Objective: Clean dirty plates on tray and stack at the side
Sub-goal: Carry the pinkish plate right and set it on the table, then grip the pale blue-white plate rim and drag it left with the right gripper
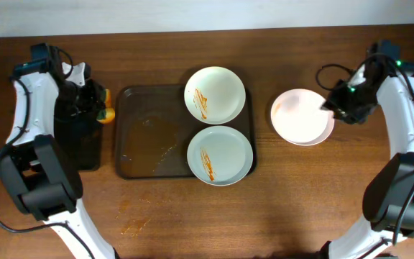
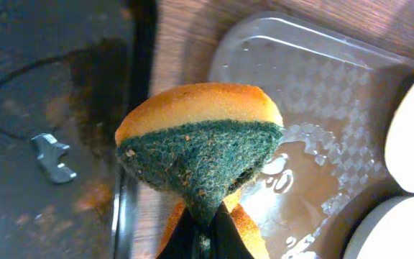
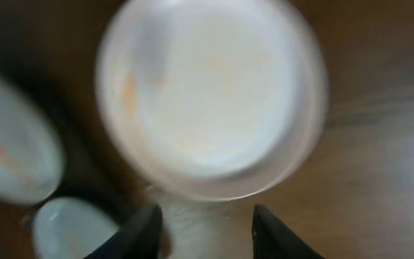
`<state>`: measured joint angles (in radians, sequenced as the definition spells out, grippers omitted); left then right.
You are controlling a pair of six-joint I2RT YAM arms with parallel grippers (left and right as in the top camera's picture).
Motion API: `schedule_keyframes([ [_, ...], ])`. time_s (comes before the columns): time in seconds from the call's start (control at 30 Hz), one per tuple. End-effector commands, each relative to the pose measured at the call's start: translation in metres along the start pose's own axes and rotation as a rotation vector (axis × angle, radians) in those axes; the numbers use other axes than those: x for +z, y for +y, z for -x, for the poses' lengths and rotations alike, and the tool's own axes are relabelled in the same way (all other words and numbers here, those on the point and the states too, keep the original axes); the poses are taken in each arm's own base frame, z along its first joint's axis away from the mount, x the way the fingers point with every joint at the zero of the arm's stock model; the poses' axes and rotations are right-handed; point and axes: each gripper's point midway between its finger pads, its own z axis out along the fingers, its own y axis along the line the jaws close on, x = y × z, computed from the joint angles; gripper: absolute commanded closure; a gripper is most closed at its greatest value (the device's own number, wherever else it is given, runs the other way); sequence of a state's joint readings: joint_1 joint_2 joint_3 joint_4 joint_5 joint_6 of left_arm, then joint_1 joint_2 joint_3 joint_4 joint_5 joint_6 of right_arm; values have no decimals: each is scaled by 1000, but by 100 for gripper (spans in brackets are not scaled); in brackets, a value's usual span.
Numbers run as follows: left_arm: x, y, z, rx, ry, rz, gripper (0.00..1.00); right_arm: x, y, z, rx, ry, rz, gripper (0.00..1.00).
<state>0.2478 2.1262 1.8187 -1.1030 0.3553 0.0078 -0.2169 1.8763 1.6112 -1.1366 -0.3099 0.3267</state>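
Brown wooden tabletop (image 1: pixel 279 208) runs under everything, with the tray (image 1: pixel 149 144) in the middle, its bare left half smeared with sauce. On its right half sit the far plate (image 1: pixel 215 95) and the near plate (image 1: pixel 220 155), both streaked orange, so I'd say they are waiting their turn. A third plate (image 1: pixel 302 116) lies off the tray to the right, where I take it the stack is meant to start. The blurred right wrist view shows a faint orange tinge on it, so I can't call it clean. The right gripper (image 3: pixel 207 230) is at that plate's edge with its jaws spread and empty. Over on the left, the left gripper (image 2: pixel 201 241) is clenched on a sponge (image 2: pixel 200 137), green scouring face outward. It hangs over the gap between the black tray (image 1: pixel 85 151) and the brown one, ready for wiping.
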Motion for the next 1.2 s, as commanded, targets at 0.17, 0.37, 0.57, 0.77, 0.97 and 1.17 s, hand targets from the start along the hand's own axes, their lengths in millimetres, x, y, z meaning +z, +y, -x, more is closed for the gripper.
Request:
schedule_keyframes([
  [0.17, 17, -40, -1, 116, 13, 92, 99, 57, 99, -105, -306, 202, 80, 57],
  [0.37, 19, -43, -2, 124, 16, 91, 99, 90, 108, -146, -397, 246, 27, 58],
  [0.57, 19, -44, -2, 125, 16, 91, 99, 114, 87, -162, -391, 252, -76, 59],
  [0.77, 19, -43, -2, 124, 16, 91, 99, 130, 79, -164, -387, 266, -89, 65],
  [0.97, 19, -43, -2, 125, 16, 91, 99, 130, 79, -165, -388, 270, -90, 85],
  [1.17, 19, -43, -2, 125, 16, 91, 99, 130, 96, -199, -454, 341, -64, 96],
])
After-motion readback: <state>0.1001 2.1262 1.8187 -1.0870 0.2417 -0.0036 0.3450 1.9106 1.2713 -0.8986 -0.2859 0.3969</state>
